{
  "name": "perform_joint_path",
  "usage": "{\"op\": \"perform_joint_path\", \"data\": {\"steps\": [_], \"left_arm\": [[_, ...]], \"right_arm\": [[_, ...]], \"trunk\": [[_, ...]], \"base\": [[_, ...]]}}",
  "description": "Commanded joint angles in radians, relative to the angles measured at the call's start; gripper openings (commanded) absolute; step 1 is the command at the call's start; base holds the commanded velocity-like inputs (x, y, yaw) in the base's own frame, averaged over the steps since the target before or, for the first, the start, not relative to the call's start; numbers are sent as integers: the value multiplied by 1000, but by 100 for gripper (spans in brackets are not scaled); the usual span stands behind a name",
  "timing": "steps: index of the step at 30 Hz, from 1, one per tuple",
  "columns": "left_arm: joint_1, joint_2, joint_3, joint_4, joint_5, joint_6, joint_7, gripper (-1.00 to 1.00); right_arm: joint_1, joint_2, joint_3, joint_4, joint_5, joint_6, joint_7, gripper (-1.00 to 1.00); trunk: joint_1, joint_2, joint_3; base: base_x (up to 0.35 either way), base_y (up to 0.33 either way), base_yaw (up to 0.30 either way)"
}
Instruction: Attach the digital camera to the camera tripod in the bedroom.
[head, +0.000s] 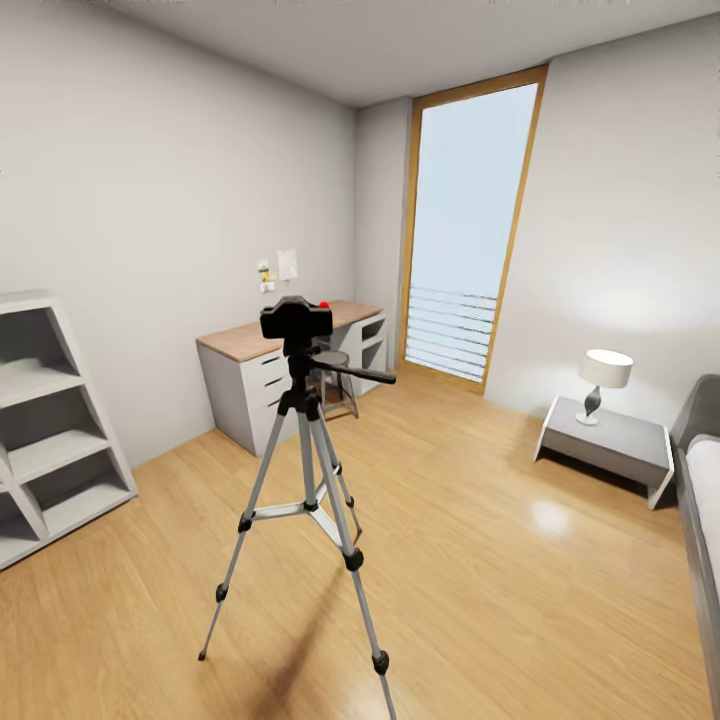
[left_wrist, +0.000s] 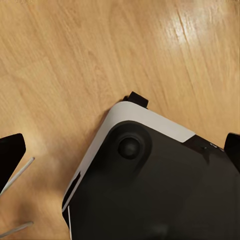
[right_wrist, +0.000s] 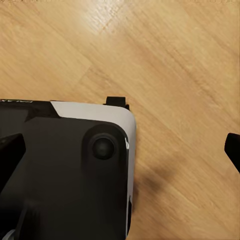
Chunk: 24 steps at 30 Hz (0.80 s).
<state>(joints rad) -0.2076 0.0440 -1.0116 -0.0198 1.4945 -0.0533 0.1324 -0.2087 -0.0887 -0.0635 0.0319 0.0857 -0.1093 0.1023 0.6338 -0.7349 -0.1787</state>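
Already the digital camera (head: 296, 319) sits on top of the camera tripod (head: 305, 480), straight ahead in the middle of the bedroom floor (head: 480, 560), so the job looks done. Its long handle sticks out to the right. Both wrist views look down at the robot's base (left_wrist: 150, 185) and wood. Each gripper looks wide open, holding nothing.

Bright, even daylight from the tall window (head: 465, 230) leaves glare patches on the wooden floor (head: 530, 520); renders stay sharp.
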Motion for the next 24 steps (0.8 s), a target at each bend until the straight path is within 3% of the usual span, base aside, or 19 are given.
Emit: {"op": "perform_joint_path", "data": {"steps": [1, 10, 24], "left_arm": [[0, 0, -8, -2, 7, -2, 6, 100], [0, 0, -7, -2, 7, -2, 6, 100], [0, 0, -6, -2, 7, -2, 6, 100]], "right_arm": [[-1, -1, -7, 3, 9, -6, 1, 100], [2, 0, -7, 3, 10, -6, -52, 100], [2, -1, -7, 3, 13, -6, -38, 100]], "trunk": [[0, -1, 0], [0, -1, 14], [0, -1, 36]], "base": [[0, 0, 0], [0, 0, 0], [0, 0, 0]]}}
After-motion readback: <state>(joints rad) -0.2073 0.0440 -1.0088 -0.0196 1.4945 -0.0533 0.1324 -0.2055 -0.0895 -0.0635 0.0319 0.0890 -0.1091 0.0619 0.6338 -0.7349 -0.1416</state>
